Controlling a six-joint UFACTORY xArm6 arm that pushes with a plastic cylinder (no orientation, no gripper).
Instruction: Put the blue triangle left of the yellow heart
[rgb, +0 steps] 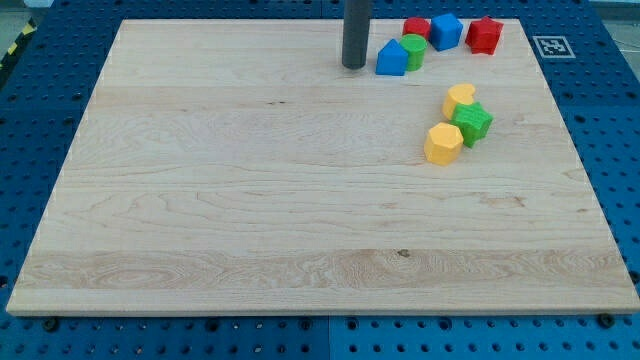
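Blue triangle (392, 58) sits at the far edge of the board, right of centre, touching the green block (414, 50) on its right.

Board (250, 200): pale wood, fills most of the view, lying on a blue pegged table (610, 150). A small black-and-white marker (551, 46) lies just off the board's far right corner.

Rod (356, 30): dark, upright, coming down from the view's top. My tip (354, 66) rests on the board just left of the blue triangle, a narrow gap between them; cannot tell for sure whether they touch. There are no fingers on this arm, only the bare rod, holding nothing.

Far row, left to right: blue triangle, green block, red block (417, 28) behind the green one, blue cube (446, 31), then a red block with notched edges (484, 34) a little apart at the right end.

Nearer cluster, right side of the board: yellow heart (459, 99) farthest of the three, green star-like block (473, 122) just near and right of it and touching, yellow hexagon (443, 144) nearest and leftmost, touching the green one.

Blue triangle stands far and left of the yellow heart, well apart from it.
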